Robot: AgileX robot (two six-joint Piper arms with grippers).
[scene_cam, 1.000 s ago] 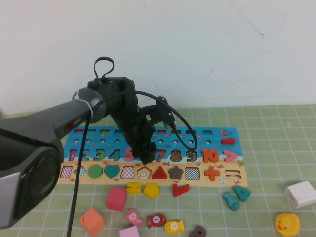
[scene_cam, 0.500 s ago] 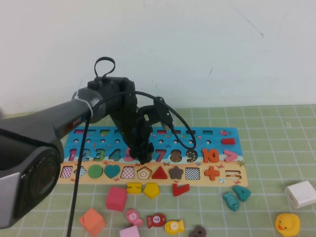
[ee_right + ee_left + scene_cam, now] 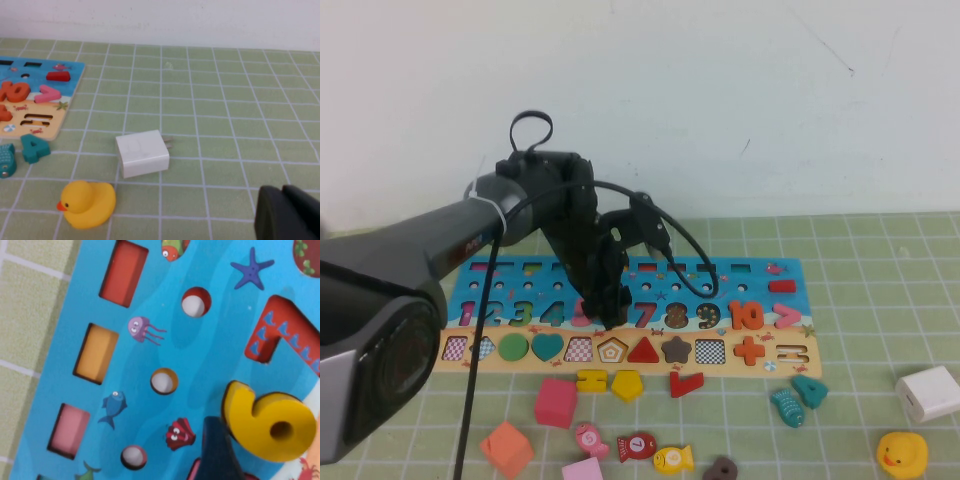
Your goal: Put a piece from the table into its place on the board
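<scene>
Where the number row runs across the board [image 3: 790,300]: left gripper [image 3: 608,318] lowered over the gap between the pink 5 and red 7 [image 3: 644,316], fingers open wide by a yellow 6 [image 3: 267,425] — resting on the board, beside the 7. Loose on the table [image 3: 880,330] below the board: yellow pentagon [image 3: 627,385], pink cube [image 3: 555,402], teal 4 [image 3: 809,390]. Right gripper [image 3: 287,212] high over the mat near white charger [image 3: 142,153] and rubber duck [image 3: 88,203] — fingers closed.

Your left gripper [image 3: 608,318] is lifting a little and sliding toward 11 o'clock over the board [image 3: 760,280], with the yellow 6 [image 3: 267,425] beside it.
</scene>
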